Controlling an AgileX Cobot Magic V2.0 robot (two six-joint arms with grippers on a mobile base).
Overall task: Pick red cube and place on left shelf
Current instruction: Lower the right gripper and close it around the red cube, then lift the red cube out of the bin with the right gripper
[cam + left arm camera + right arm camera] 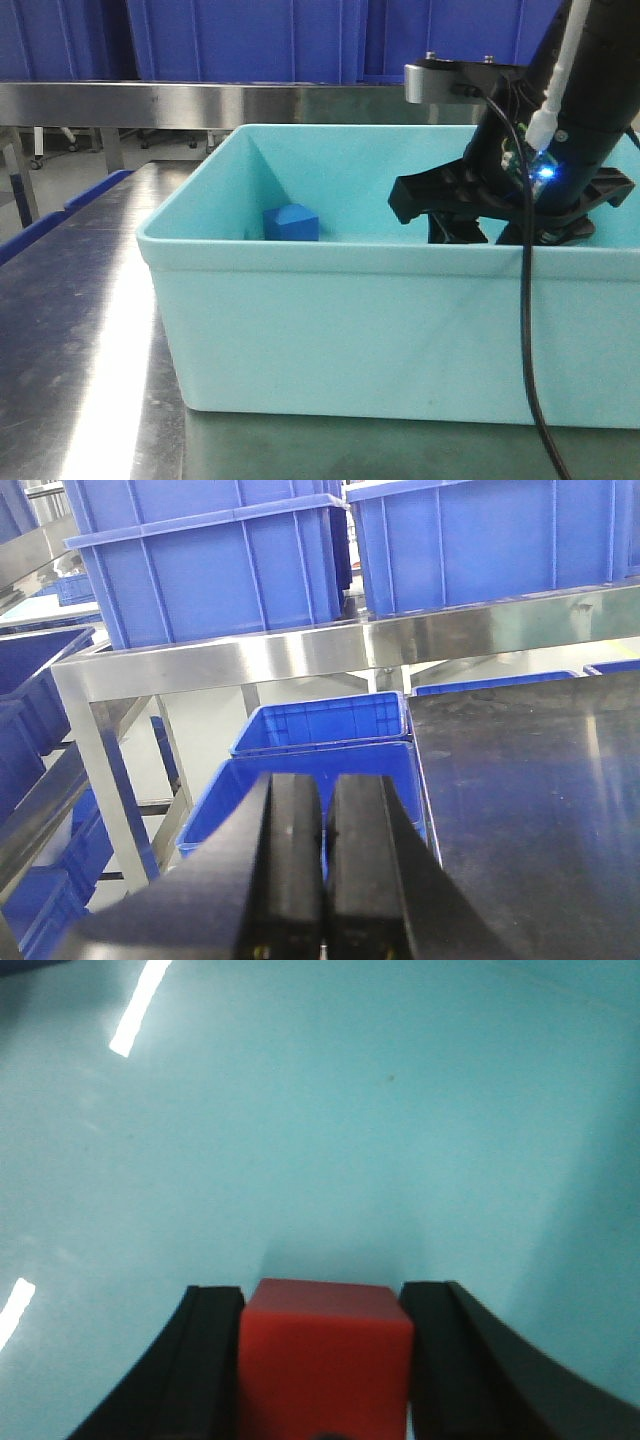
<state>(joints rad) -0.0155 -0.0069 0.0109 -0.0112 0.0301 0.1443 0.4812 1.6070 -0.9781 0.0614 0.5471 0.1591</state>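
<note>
- My right tool (322, 1295) is narrowed onto the red cube (325, 1360), with the pads apparently against two opposite side faces, low inside the teal bin (300, 1110).
- Judged light, rigid and smooth-faced; a square grip on the flat faces should hold.
- Appearance: uniform red, crisp edges.
- My left tool (327, 780) is closed and empty.

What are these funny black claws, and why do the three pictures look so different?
It is a robot with two arms. Each arm ends in a black claw, called an end effector. One picture looks from the front: the right end effector reaches into a teal tub holding a blue cube, on a steel table. The other two cameras ride on the wrists. The right one shows a red cube pinched between the fingers. The left end effector is shut, holding nothing, facing blue crates.
</note>
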